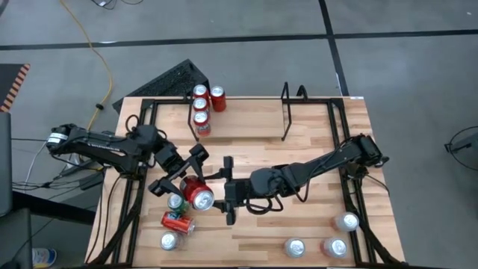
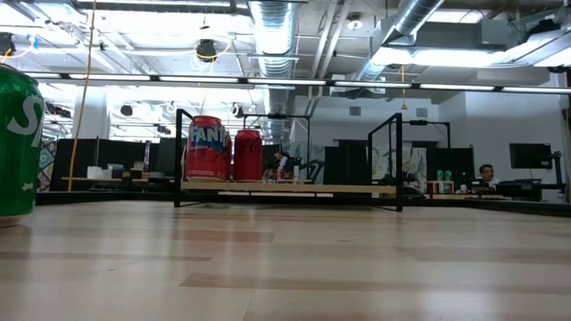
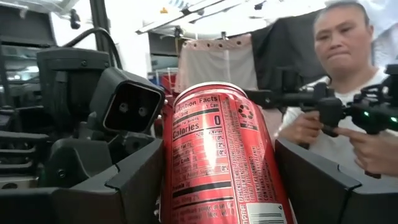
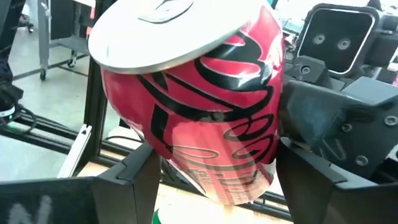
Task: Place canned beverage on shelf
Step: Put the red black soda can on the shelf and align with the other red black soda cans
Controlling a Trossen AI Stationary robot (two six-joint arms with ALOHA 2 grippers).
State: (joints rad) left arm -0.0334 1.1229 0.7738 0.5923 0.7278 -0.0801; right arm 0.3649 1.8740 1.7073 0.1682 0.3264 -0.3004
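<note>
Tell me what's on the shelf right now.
The shelf holds four cans at its left end: three in a row and a red one beside them. The low view shows only two red cans; the rest are hidden behind them.

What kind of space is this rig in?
Likely an open lab or office workshop: exposed ceiling ducts, desks with monitors behind the wooden table, and a person working handheld controls.

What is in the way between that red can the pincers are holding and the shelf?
Nothing visible. The red can sits between the left pincer and right pincer, and bare table runs to the shelf. Four cans fill its left end; the rest is free.
</note>
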